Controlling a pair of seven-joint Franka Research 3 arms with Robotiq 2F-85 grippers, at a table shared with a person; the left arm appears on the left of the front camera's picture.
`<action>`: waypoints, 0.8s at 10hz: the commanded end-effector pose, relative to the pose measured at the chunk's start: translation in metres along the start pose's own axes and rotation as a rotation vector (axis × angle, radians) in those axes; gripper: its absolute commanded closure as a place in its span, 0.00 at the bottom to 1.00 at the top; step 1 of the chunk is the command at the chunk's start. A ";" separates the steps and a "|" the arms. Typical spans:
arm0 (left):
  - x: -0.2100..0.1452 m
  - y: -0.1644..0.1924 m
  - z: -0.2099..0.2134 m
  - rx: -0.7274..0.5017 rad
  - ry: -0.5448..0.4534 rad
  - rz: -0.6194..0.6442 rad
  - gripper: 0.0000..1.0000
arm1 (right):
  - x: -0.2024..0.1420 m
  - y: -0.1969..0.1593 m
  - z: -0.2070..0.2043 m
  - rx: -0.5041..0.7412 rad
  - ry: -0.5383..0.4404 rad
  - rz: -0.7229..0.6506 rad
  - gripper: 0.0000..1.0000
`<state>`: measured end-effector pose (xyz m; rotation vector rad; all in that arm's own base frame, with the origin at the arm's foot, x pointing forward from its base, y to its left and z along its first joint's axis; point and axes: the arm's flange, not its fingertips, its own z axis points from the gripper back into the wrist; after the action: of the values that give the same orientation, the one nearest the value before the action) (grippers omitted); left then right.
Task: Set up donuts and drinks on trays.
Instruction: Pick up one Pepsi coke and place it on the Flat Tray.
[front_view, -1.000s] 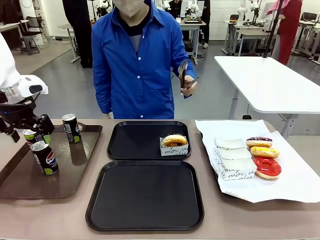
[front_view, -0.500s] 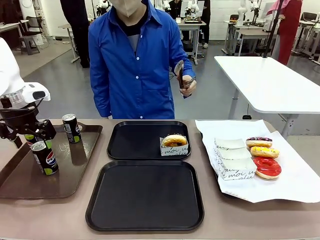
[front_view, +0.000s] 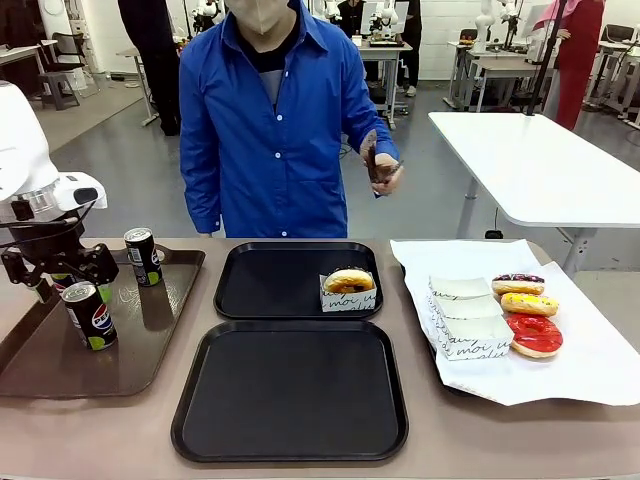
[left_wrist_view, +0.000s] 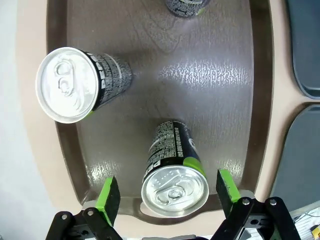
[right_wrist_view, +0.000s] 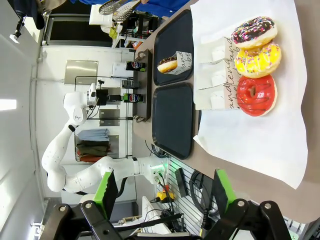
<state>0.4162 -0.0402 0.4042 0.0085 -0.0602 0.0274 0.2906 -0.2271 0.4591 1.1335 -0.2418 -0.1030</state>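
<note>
My left gripper (front_view: 55, 268) hangs open over the brown tray (front_view: 150, 340). In the left wrist view my left gripper (left_wrist_view: 167, 192) straddles the silver top of one drink can (left_wrist_view: 175, 186), with both green pads clear of it. A second can (left_wrist_view: 70, 85) and a third can (left_wrist_view: 185, 5) stand farther along that tray. One donut in a white box (front_view: 349, 285) sits on the far black tray (front_view: 270, 285). The near black tray (front_view: 290, 390) holds nothing. My right gripper (right_wrist_view: 165, 187) is open, high above the table.
Three loose donuts (front_view: 530, 305) and white boxes (front_view: 465, 320) lie on a white paper sheet (front_view: 590, 370) at the right. The person in a blue shirt stands at the far edge and holds tongs (front_view: 378, 165) above the table.
My left gripper has come down and a little to the right, over the can at the tray's left end. The person's hand with the tongs has shifted slightly.
</note>
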 end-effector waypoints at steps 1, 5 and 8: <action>0.005 -0.004 -0.001 -0.042 0.002 0.016 0.00 | 0.000 0.000 0.001 0.016 -0.001 0.010 0.00; 0.015 0.000 -0.011 -0.048 0.048 0.023 0.00 | 0.000 0.000 0.001 0.016 -0.001 0.010 0.00; 0.016 0.001 -0.022 -0.038 0.072 0.026 0.00 | 0.000 0.000 0.001 0.016 -0.001 0.010 0.00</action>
<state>0.4291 -0.0368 0.3824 -0.0206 0.0000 0.0548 0.2905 -0.2272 0.4590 1.1335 -0.2417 -0.1032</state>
